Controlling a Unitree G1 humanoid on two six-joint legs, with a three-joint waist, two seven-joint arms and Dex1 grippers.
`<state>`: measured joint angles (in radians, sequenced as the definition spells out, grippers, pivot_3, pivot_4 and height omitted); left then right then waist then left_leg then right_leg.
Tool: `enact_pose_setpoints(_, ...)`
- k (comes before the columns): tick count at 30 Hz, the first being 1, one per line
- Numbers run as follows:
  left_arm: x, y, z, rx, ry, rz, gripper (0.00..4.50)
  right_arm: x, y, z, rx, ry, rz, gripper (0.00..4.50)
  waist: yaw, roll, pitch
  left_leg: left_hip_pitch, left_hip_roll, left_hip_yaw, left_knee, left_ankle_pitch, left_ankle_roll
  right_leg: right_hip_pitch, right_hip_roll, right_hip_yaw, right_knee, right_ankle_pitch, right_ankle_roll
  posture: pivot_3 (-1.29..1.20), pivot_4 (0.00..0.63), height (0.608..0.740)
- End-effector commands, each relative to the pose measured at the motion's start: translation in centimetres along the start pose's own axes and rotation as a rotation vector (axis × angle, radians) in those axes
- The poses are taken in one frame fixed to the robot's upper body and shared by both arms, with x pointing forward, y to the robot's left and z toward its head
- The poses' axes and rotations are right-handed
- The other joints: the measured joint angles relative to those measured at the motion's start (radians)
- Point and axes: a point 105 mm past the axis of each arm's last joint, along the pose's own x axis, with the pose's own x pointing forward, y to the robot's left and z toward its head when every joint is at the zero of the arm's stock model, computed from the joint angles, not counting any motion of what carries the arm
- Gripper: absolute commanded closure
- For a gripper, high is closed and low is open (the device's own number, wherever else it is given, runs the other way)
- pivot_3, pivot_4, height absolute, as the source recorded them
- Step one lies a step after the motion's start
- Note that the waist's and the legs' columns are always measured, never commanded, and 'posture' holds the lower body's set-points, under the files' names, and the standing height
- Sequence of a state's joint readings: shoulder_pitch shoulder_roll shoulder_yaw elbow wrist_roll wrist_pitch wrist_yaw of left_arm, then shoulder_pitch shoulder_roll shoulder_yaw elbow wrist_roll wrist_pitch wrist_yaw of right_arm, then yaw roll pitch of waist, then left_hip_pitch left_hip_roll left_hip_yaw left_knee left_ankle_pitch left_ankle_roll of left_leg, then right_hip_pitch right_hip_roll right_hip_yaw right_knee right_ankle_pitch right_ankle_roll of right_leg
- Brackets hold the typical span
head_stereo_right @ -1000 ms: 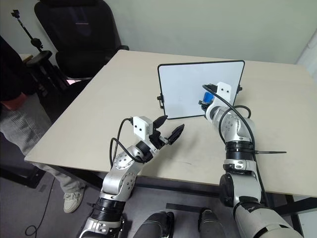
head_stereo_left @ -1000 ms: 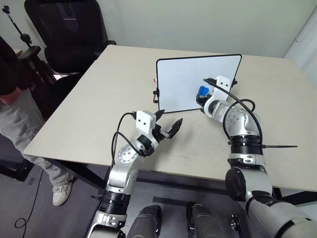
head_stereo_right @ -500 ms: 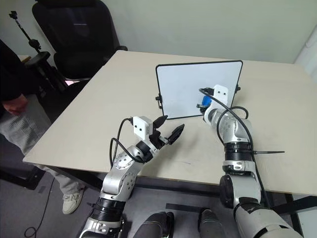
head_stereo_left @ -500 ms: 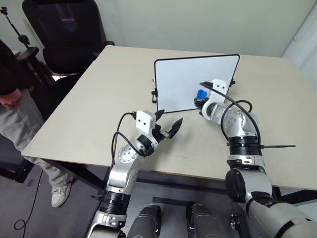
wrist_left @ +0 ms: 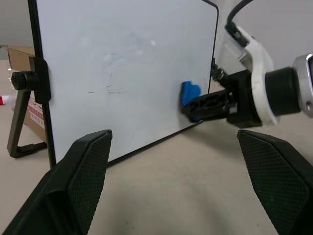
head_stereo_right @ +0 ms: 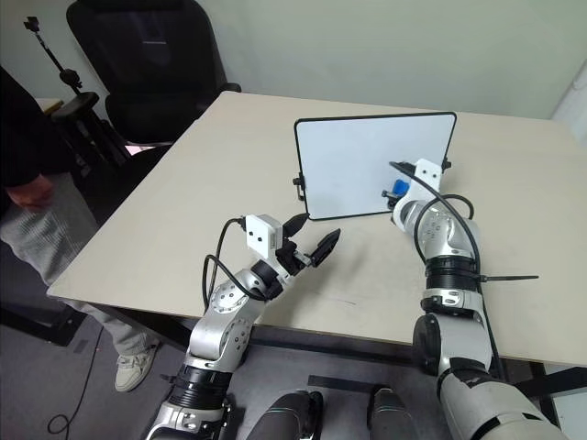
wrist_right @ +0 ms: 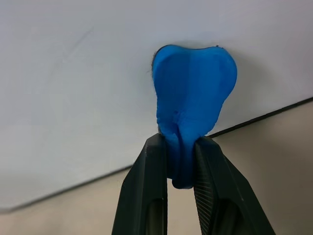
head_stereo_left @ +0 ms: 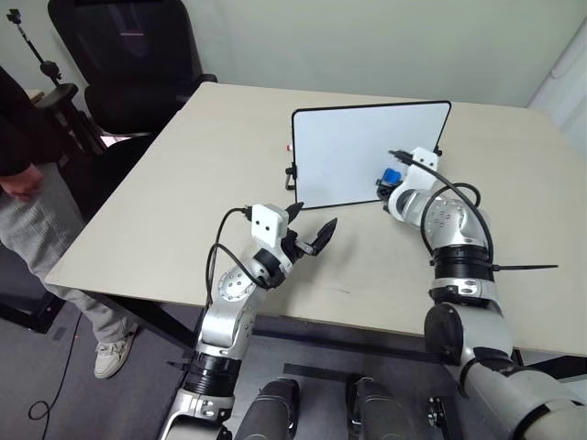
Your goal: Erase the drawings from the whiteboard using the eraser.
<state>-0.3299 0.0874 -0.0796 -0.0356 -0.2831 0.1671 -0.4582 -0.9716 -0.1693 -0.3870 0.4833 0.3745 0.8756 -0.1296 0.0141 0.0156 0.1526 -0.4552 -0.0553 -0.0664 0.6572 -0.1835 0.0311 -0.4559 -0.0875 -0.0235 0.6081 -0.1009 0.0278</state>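
The right gripper (wrist_right: 180, 166) is pinching the eraser (wrist_right: 191, 98) tight, pressing it against the whiteboard (head_stereo_left: 348, 147) low down, close to the board's bottom right corner — the board standing tilted toward the table's (head_stereo_left: 183, 183) far edge. The eraser's long axis is running up along the board face. The left gripper (head_stereo_left: 312, 231) is hanging spread open and empty, well short of the board. The drawings are hard to make out — only faint grey smudges mid-board.
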Motion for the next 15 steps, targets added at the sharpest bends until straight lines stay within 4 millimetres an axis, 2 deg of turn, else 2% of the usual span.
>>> enact_pose_setpoints(1,0.4,-0.3,1.2,0.016,-0.049,-0.019,0.00,-0.6,0.8,2.6,0.011,-0.083,0.020,4.08,-0.001,0.000,0.000,0.000,0.000,0.000,0.000,0.000,0.000,0.000,0.000,0.000,0.000,-0.002,0.003,0.00,0.150,0.740)
enact_pose_setpoints(4,0.4,-0.4,1.1,0.014,-0.048,-0.022,0.00,-0.8,2.1,1.8,-0.030,-0.056,0.071,4.08,-0.006,0.000,0.000,0.001,0.000,0.000,-0.001,0.000,0.000,-0.001,0.000,0.000,0.001,-0.004,0.006,0.00,0.150,0.740)
enact_pose_setpoints(7,0.5,-0.4,1.1,0.012,-0.049,-0.024,0.00,-0.9,3.3,0.1,-0.100,-0.009,0.099,4.08,-0.009,0.000,0.000,0.002,0.000,0.000,-0.002,0.000,0.000,-0.001,0.000,0.000,0.001,-0.004,0.006,0.00,0.150,0.740)
enact_pose_setpoints(10,0.6,-0.3,1.2,0.014,-0.051,-0.021,0.00,-1.6,5.5,-1.1,-0.133,0.011,0.193,4.08,-0.011,0.000,0.000,0.002,0.000,0.000,-0.002,0.000,0.000,-0.001,0.000,0.000,0.001,-0.004,0.006,0.00,0.150,0.740)
enact_pose_setpoints(15,0.7,-0.2,1.2,0.017,-0.052,-0.022,0.00,-2.8,8.1,-0.8,-0.160,-0.018,0.290,4.08,-0.010,0.000,0.000,0.000,0.000,0.000,-0.002,0.001,0.000,-0.001,0.000,-0.001,0.001,-0.005,0.008,0.00,0.150,0.740)
